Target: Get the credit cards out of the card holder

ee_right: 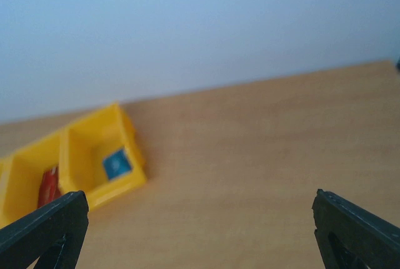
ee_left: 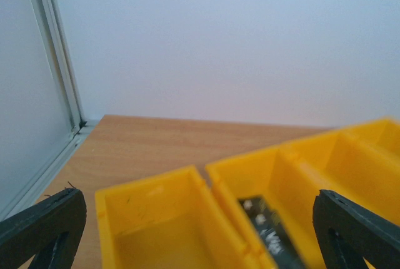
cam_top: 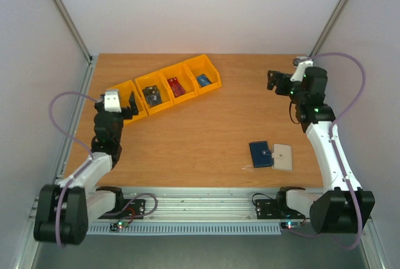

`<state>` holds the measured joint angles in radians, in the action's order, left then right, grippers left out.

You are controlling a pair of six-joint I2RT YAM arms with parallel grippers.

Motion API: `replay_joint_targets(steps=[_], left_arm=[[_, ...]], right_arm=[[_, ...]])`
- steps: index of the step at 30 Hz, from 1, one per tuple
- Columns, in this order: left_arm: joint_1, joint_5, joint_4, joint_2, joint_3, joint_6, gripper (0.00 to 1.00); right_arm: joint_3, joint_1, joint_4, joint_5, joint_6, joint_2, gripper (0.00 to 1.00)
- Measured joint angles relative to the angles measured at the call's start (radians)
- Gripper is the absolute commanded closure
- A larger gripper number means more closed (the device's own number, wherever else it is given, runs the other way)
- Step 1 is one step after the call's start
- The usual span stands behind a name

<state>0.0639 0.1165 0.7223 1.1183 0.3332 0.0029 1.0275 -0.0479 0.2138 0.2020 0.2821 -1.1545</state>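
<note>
Handling decides this one, so I start with the dark navy blue folding card holder (cam_top: pixel 260 154). It lies flat and, as far as the overhead view shows, folded shut on the wooden tabletop (cam_top: pixel 200 131), near the front edge on my right side. Its small tab reaches toward the beige square pad (cam_top: pixel 283 157) just beside it. Thin plastic credit cards show outside it, in the yellow bins at the back left; any tucked in its pockets are hidden from every view. My right gripper (cam_top: pixel 274 81) hangs well apart from the holder, up toward the far edge, its fingers (ee_right: pixel 44 228) spread wide with nothing between them. My left gripper (cam_top: pixel 130 107) is equally wide and empty, poised above the leftmost of the row of yellow plastic bins (cam_top: pixel 214 74) at the back left. I expect the holder to be light and floppy, likely to slide or lift whole when a card is pulled, so one gripper should pin a cover near the fold while the other works. The cards should be stiff, slick and very thin. I would take one by an exposed short edge, pinching across its flat faces, and draw it straight along the pocket. The tab probably needs freeing first.
</note>
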Motion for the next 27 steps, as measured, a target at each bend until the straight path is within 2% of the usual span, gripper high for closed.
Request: replay_joint_targets(steps=[2,6,9,13,17,27], left_arm=[[0.000,-0.011,-0.144,-0.084,0.092,-0.042,0.01],[-0.001,-0.104,-0.377,-0.153,0.309,-0.117,0.01],[-0.001,-0.188,-0.481,-0.186,0.373,-0.183,0.01],[0.000,-0.277,-0.580,-0.201,0.371,-0.266,0.01],[0.005,-0.341,-0.639,-0.201,0.359,-0.307,0.01],[0.016,-0.400,-0.660,-0.202,0.348,-0.320,0.01]], right_arm=[[0.100,0.074,0.163,-0.057,0.000,-0.029,0.02],[0.256,0.239,0.498,-0.194,-0.009,-0.152,0.02],[0.256,0.287,0.703,-0.225,-0.039,-0.256,0.02],[0.175,0.294,0.876,-0.222,-0.066,-0.355,0.02],[0.157,0.294,0.947,-0.217,-0.072,-0.443,0.01],[0.107,0.279,0.926,-0.156,-0.069,-0.609,0.02]])
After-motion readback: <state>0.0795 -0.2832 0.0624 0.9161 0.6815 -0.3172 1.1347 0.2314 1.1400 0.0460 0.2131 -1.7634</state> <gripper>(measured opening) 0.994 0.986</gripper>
